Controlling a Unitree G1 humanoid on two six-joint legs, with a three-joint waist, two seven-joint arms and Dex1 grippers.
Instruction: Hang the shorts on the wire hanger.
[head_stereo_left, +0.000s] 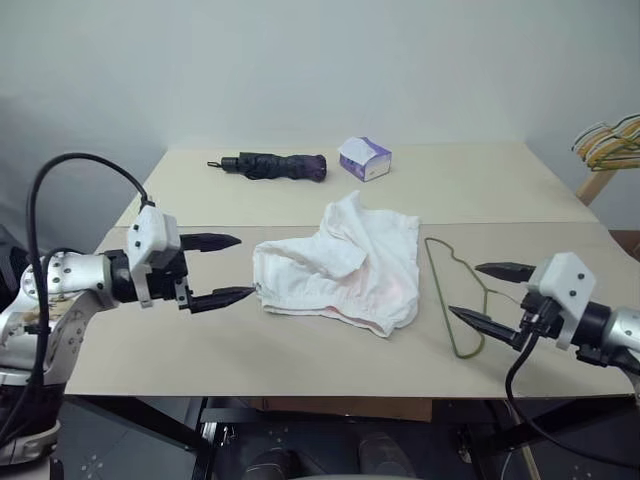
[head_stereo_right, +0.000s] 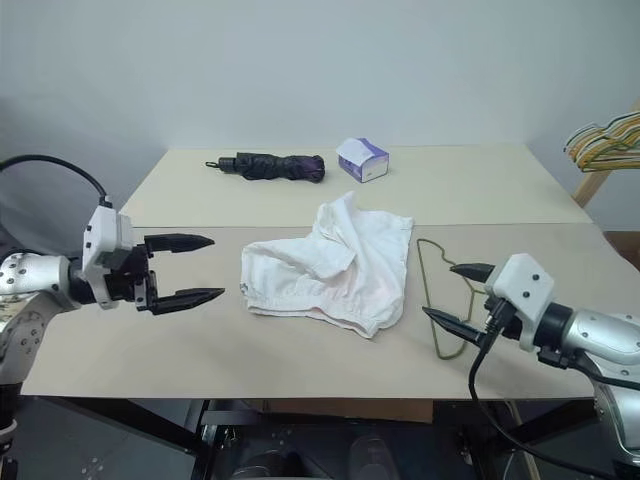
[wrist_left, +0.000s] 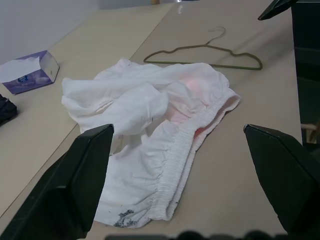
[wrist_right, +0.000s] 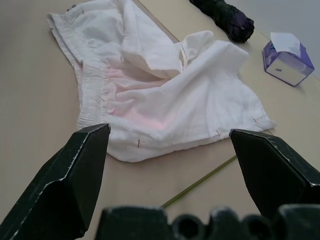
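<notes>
Crumpled white cloth shorts (head_stereo_left: 340, 262) lie on the beige desk (head_stereo_left: 200, 340), just beside the thin olive-green wire hanger (head_stereo_left: 455, 290). The left pincer (head_stereo_left: 222, 270) and right pincer (head_stereo_left: 487, 295) flank them, both wide open and empty.

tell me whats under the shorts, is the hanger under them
No. The shorts lie crumpled straight on the table. The wire hanger lies flat beside them, apart from the cloth. Anything beneath the folds is covered, so that cannot be told.

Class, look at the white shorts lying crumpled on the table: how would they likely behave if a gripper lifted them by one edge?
The shorts lie in soft folds, so they would probably droop and hang limp. The thin cloth looks light for its spread. The gathered waistband seems thicker, likely the firmest place to pinch.
</notes>
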